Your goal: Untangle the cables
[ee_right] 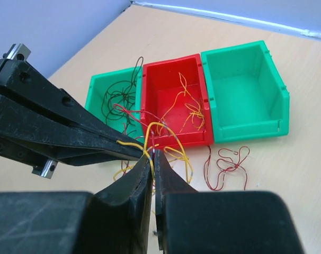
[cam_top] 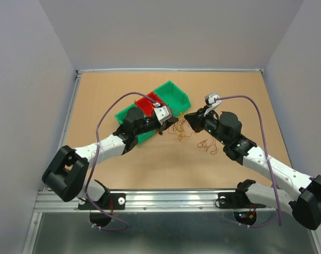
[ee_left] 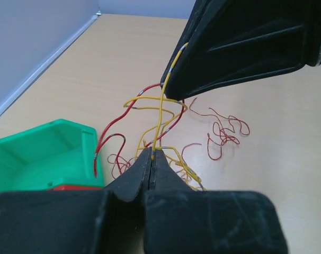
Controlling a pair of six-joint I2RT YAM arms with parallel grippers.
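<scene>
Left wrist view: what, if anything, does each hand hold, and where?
One thin yellow wire, pinched by both: the left hand low on the strand, the right hand further up.

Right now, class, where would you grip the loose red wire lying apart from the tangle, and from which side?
Probably at the bunched middle of the loose red wire, from straight above: it lies flat on the table, loops crossing there, clear of the tangle.

On the table [cam_top: 229, 90], cables [cam_top: 179, 132] lie beside the bins [cam_top: 176, 95].
</scene>
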